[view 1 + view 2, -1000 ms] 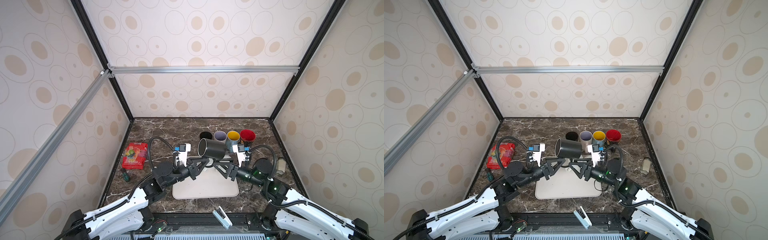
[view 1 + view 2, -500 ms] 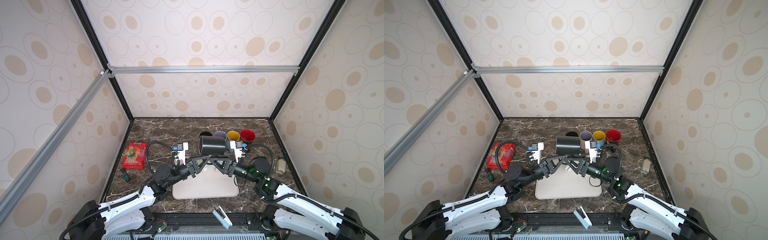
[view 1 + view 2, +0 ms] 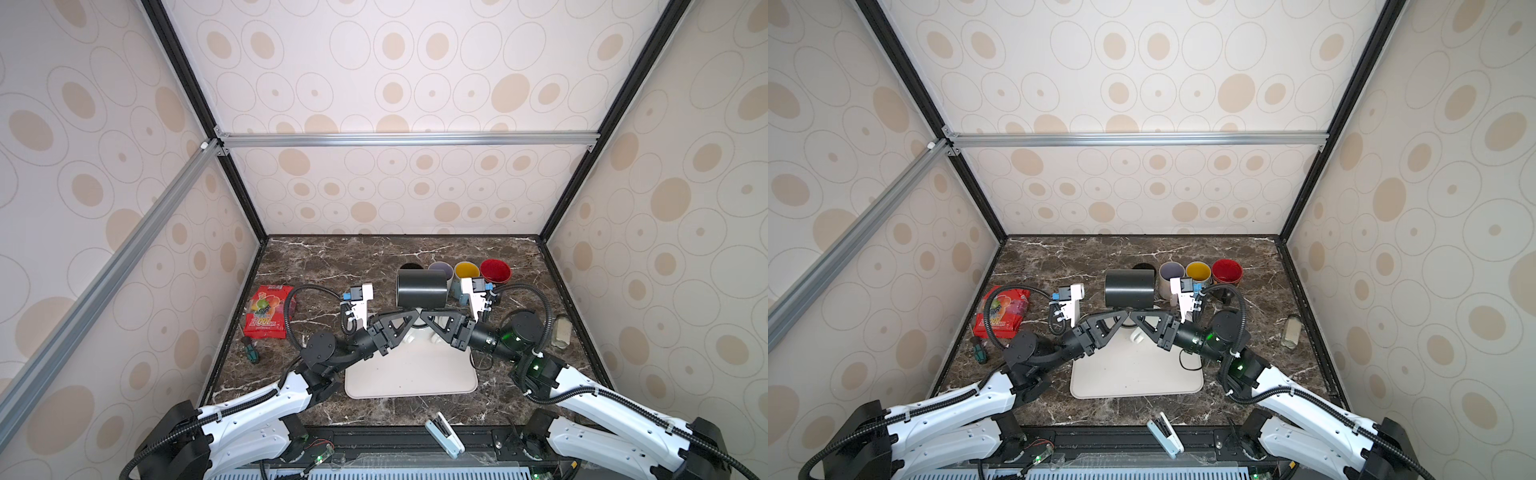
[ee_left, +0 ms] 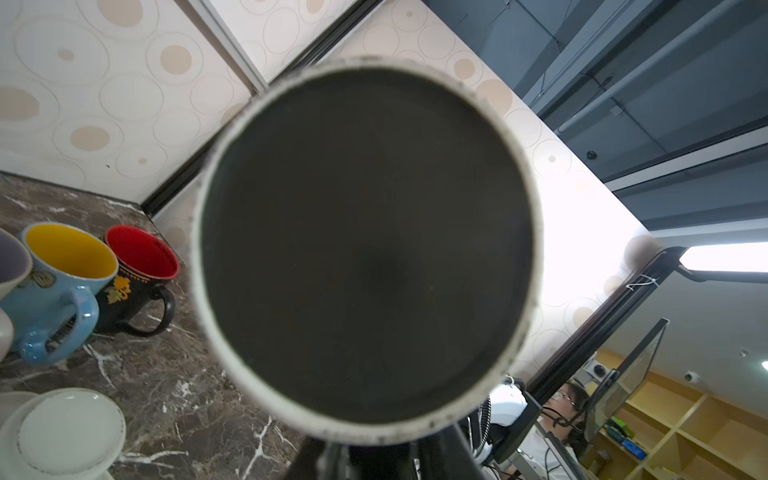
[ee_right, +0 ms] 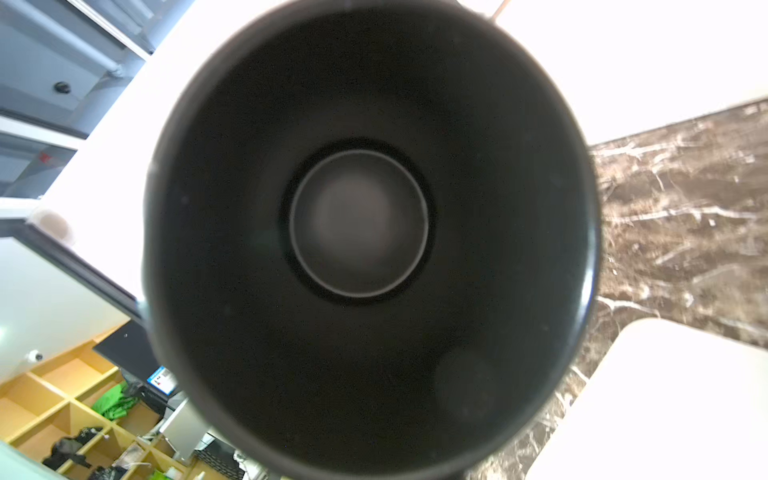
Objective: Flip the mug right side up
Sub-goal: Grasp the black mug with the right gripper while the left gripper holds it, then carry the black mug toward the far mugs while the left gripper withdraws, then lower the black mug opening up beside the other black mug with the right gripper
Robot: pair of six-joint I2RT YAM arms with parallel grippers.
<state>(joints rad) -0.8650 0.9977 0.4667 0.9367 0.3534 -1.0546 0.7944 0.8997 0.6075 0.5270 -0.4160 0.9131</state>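
Two tools meet under the black mug (image 3: 422, 287), held sideways above the white tray (image 3: 411, 374): your right tool (image 3: 424, 312) is clamped on it, while your left tool (image 3: 409, 312) is parted. A thin grip could let it roll and drop.

Black mug (image 3: 422, 288) fills both wrist views, hiding the fingertips of both grippers there; in both top views the tips of the left gripper (image 3: 417, 312) and right gripper (image 3: 424, 312) vanish under its lower side, so the grip itself cannot be made out. It also covers most of a dark cup (image 3: 410, 266) and part of the lavender cup (image 3: 441, 270) behind. Upside-down white mug cut off by the left wrist picture's edge.
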